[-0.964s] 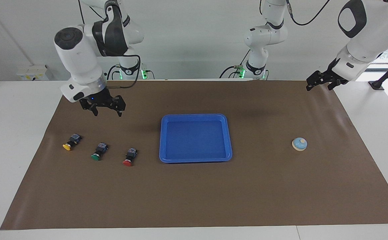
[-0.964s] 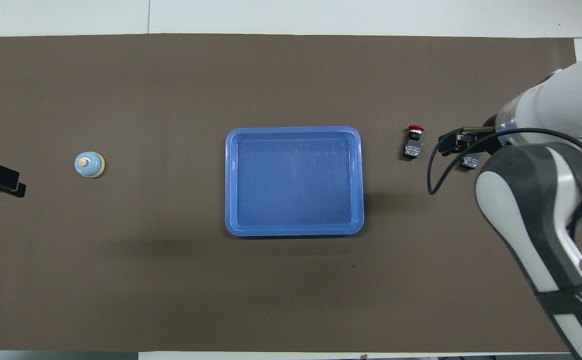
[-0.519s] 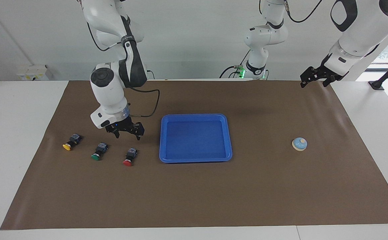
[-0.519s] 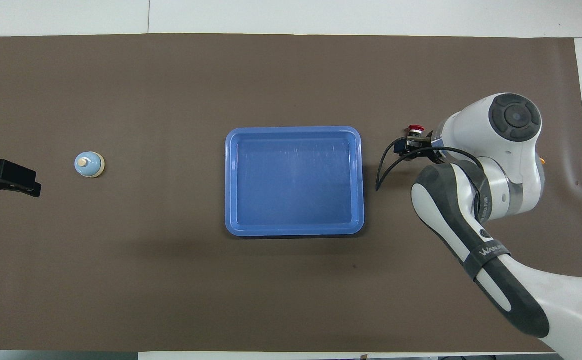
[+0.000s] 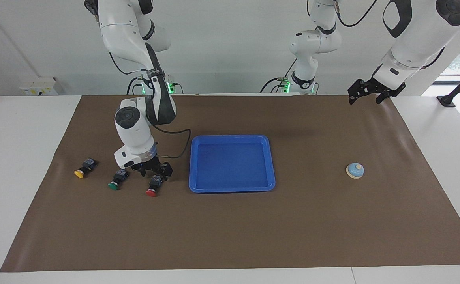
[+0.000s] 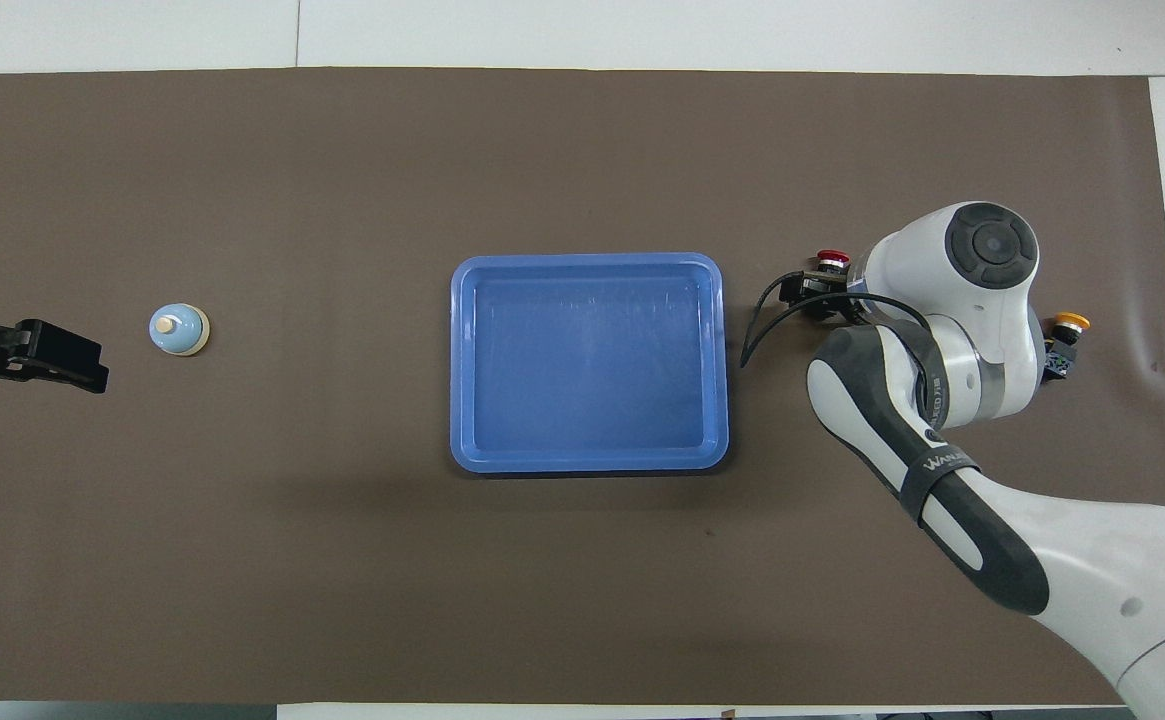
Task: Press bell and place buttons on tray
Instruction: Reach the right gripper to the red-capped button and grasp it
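Three buttons lie in a row on the mat toward the right arm's end: yellow [image 5: 81, 170], green [image 5: 116, 182] and red [image 5: 153, 190]. My right gripper [image 5: 155, 174] is open and low, its fingers on either side of the red button's black body. In the overhead view the red cap [image 6: 832, 259] and the yellow button [image 6: 1069, 326] show, and the arm hides the green one. The blue tray [image 5: 231, 137] is empty at the middle. The bell [image 5: 355, 170] stands toward the left arm's end. My left gripper [image 5: 364, 98] is open, raised over the mat's left end.
A brown mat [image 5: 230, 232] covers the white table. The left arm's base stands at the robots' end. The right arm's cable [image 6: 757, 335] hangs beside the tray's rim [image 6: 587, 260].
My right gripper has come down from above the yellow and green buttons, across toward the tray, and now stands around the red button. My left gripper has drifted slightly toward the middle.
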